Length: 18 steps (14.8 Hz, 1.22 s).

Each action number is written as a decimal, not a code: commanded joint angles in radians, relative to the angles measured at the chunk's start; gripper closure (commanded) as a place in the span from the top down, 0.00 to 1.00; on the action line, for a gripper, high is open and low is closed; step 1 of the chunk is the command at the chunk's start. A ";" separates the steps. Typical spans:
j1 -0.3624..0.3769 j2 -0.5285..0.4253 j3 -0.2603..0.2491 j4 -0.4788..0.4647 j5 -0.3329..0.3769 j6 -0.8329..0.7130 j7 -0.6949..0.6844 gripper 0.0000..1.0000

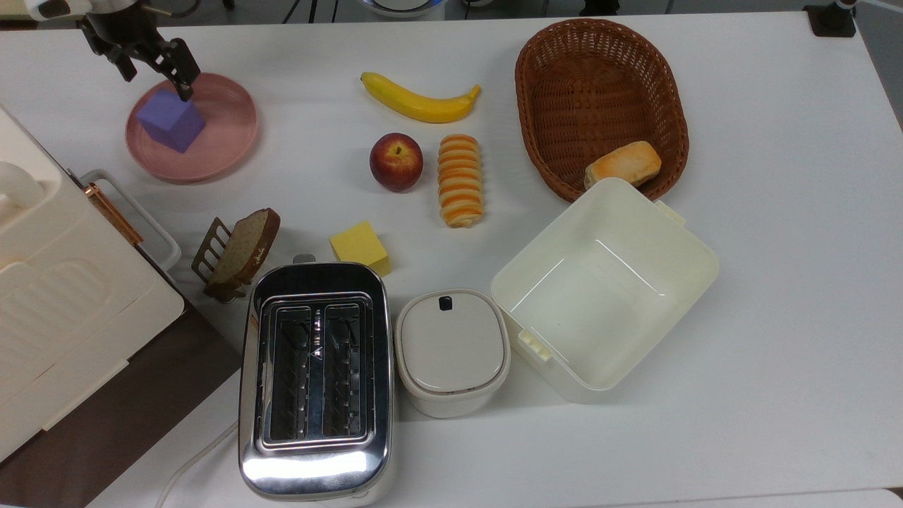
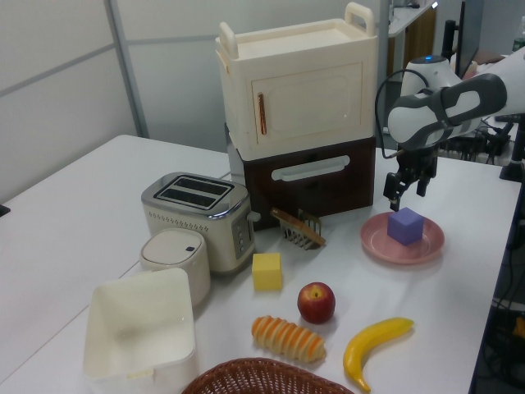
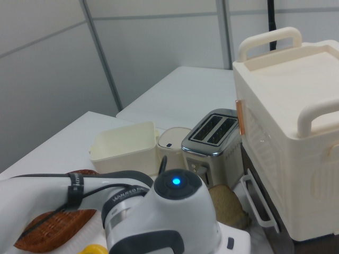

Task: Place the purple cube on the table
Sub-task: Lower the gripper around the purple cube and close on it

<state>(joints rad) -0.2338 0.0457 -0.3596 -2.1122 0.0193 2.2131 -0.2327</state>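
So basically nothing's done yet: the cube [image 1: 171,120] sits on the pink plate [image 1: 226,144], not on the surface [image 1: 776,282], so grabbing, lifting and setting it down off the plate are all left. The hand [image 1: 152,62] hovers just above the cube's far edge, fingers spread wide and empty, not touching it.

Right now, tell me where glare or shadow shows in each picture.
Top view: bright glare on the toaster's chrome front edge, soft shadows under the apple and yellow cube. Left view: even light, faint shadow beside the banana. Right view: the arm's blue light glows.
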 commanded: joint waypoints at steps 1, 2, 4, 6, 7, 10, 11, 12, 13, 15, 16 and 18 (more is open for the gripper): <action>0.004 0.029 -0.016 -0.020 0.040 0.056 -0.023 1.00; 0.005 0.042 -0.016 -0.020 0.040 0.069 -0.023 1.00; 0.008 0.059 -0.016 -0.020 0.040 0.095 -0.023 1.00; 0.011 0.074 -0.016 -0.020 0.040 0.100 -0.023 1.00; 0.013 0.083 -0.016 -0.020 0.040 0.105 -0.023 1.00; 0.014 0.097 -0.016 -0.020 0.040 0.125 -0.025 1.00; 0.013 0.100 -0.016 -0.022 0.040 0.125 -0.025 1.00; 0.013 0.106 -0.016 -0.022 0.040 0.126 -0.027 1.00; 0.013 0.108 -0.016 -0.022 0.040 0.126 -0.027 1.00; 0.013 0.117 -0.016 -0.022 0.040 0.126 -0.030 0.82; 0.011 0.117 -0.016 -0.022 0.040 0.126 -0.028 0.54; 0.010 0.117 -0.016 -0.022 0.040 0.126 -0.028 0.37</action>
<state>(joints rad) -0.2310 0.1711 -0.3679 -2.1129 0.0334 2.3039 -0.2327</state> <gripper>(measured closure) 0.229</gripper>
